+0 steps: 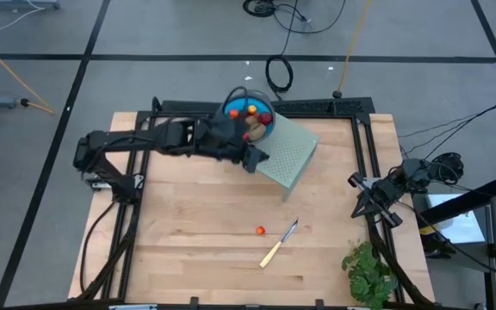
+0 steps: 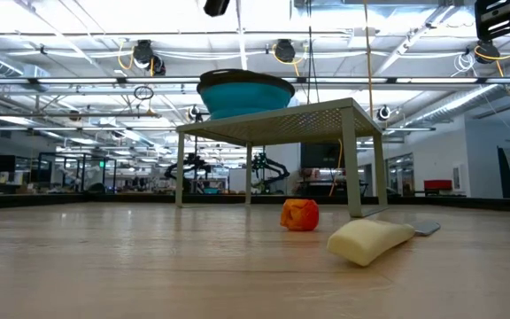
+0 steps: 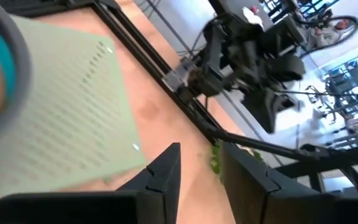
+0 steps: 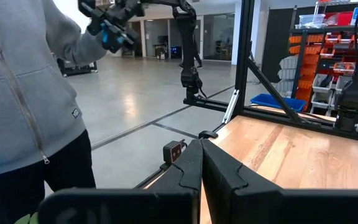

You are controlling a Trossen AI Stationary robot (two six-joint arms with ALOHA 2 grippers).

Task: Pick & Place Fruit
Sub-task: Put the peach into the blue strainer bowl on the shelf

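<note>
A: How much of the fruit is put away?

B: Most of it, by the look of things. The round teal bowl with a dark rim (image 1: 250, 114) sits on the pale green perforated stand (image 1: 289, 155) at the far middle of the table, and it holds several small pieces: orange-red ones, a dark red ball and a brownish oval. One small orange-red fruit (image 1: 260, 230) is left on the light wooden tabletop (image 1: 188, 241), near the middle, just left of the pale-handled knife (image 1: 279, 244).

A: So one piece to go?

B: That is my reading; I see no other loose fruit on the table.

A: And the arms?

B: The left gripper (image 1: 250, 158) hangs by the near edge of the bowl, over the stand. Its dark fingers (image 3: 166, 171) stand a little apart with nothing between them, so it has let go. The right gripper (image 1: 358, 182) waits at the right edge of the table, fingers pressed together and empty.

A: Room to move?

B: Plenty between the stand and the stray fruit, all bare wood. The knife lies close to that fruit, so a reach should come from the left or far side. The leafy green bunch (image 1: 368, 271) at the near right corner is well clear
</note>
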